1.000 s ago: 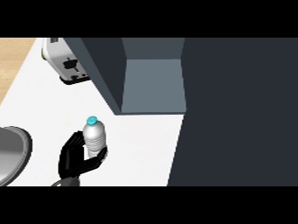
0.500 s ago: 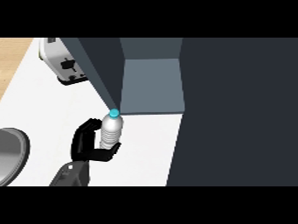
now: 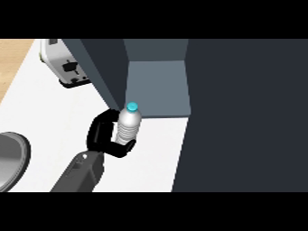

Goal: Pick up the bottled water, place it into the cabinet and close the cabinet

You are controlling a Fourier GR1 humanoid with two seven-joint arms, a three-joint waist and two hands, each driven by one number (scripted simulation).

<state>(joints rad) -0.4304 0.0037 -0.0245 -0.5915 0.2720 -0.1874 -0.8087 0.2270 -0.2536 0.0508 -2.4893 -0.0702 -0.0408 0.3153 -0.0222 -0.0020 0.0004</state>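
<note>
Bottled water (image 3: 129,125) nearer cabinet (image 3: 157,88) now

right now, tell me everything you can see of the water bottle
The bottled water is a pale, ribbed, translucent-looking plastic bottle with a cyan cap. It is roughly upright, cap leaning slightly toward the cabinet, its top overlapping the lower left corner of the cabinet's open compartment. The black hand curls round its lower body, hiding its base. Whether it touches the counter cannot be told.

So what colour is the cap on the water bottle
The cap on the bottled water is light blue, almost turquoise; it shows in the head view.
</note>
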